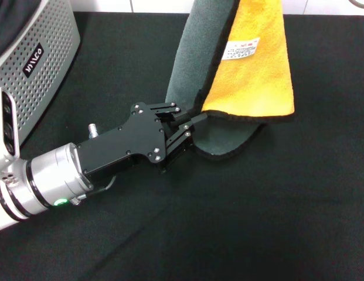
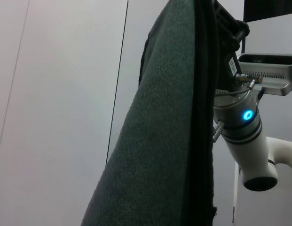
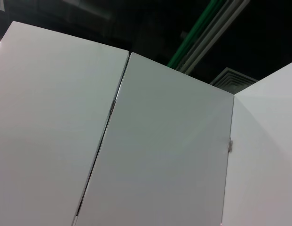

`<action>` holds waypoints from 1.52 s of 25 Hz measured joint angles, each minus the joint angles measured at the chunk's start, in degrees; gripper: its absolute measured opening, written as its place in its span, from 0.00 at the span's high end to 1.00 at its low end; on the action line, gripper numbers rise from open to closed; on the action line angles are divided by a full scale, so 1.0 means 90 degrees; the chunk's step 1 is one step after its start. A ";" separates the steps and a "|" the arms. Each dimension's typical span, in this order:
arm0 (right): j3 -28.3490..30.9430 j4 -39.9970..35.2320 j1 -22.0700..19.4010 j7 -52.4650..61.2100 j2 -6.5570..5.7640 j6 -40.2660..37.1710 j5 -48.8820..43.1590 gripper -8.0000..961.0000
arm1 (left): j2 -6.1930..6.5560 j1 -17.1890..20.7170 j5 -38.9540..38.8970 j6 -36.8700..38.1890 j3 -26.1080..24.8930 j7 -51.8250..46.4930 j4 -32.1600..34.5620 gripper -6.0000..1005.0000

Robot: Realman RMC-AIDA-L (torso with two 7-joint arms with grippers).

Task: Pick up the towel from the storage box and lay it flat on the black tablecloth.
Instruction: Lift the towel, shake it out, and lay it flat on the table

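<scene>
The towel [image 1: 252, 76] hangs down from above the head view, yellow-orange side and white label [image 1: 241, 48] facing me, grey-green side on its left. Its lower end hangs above the black tablecloth [image 1: 258, 222]. My left gripper [image 1: 186, 124] is low over the cloth, closing on the towel's black-trimmed lower edge. In the left wrist view the grey-green side [image 2: 160, 141] fills the middle. My right gripper [image 2: 222, 21] is at the towel's upper edge, holding it up, its fingertips hidden behind the fabric. The storage box [image 1: 35, 52] stands at the far left.
The storage box's perforated grey wall with its logo patch [image 1: 33, 58] stands close to my left arm. The black cloth stretches wide to the right and front of the towel. The right wrist view shows only white wall panels and ceiling.
</scene>
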 joint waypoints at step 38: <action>-0.0090 0.0877 -0.1144 0.0605 0.0003 -0.0196 -0.0713 0.97 | 0.0032 0.0554 -0.0673 0.1556 0.0034 -0.1855 0.1539 0.97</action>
